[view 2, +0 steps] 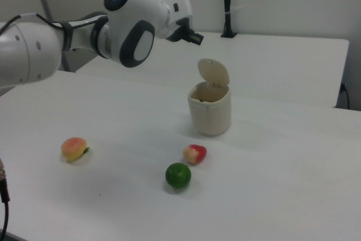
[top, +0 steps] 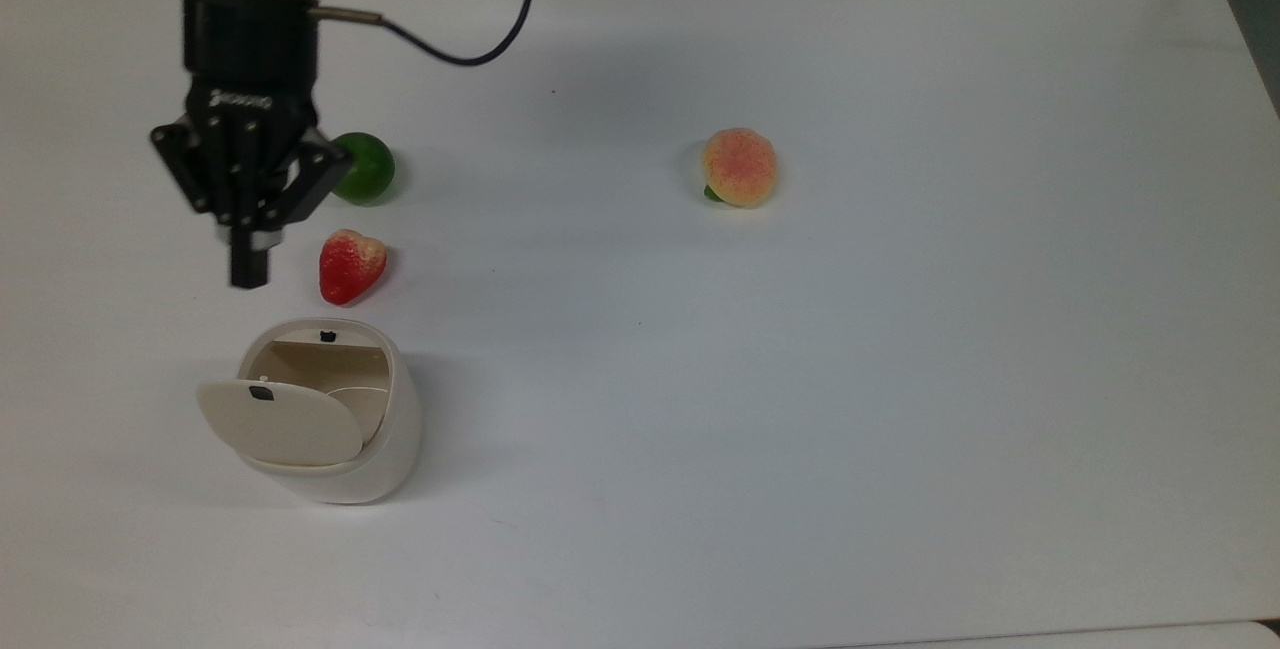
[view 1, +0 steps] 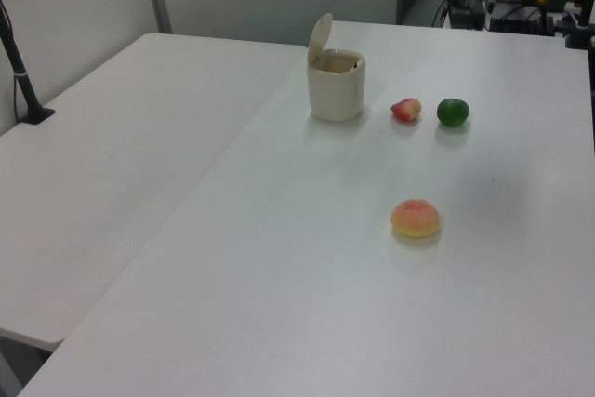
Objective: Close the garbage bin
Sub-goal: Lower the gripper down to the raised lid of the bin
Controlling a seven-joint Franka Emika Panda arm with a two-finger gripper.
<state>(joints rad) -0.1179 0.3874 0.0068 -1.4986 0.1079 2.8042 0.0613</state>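
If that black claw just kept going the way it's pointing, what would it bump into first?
Probably the raised lid of the garbage bin. In the top view the gripper points toward the bin's open mouth, past the strawberry. It rides high above the table, so depth is uncertain; it might pass over the lid.

In the top view, my gripper [top: 248, 269] hangs just left of the strawberry [top: 351, 265], which lies between the lime [top: 364, 167] behind and the garbage bin [top: 385, 429] in front; the peach [top: 739, 166] sits far right.
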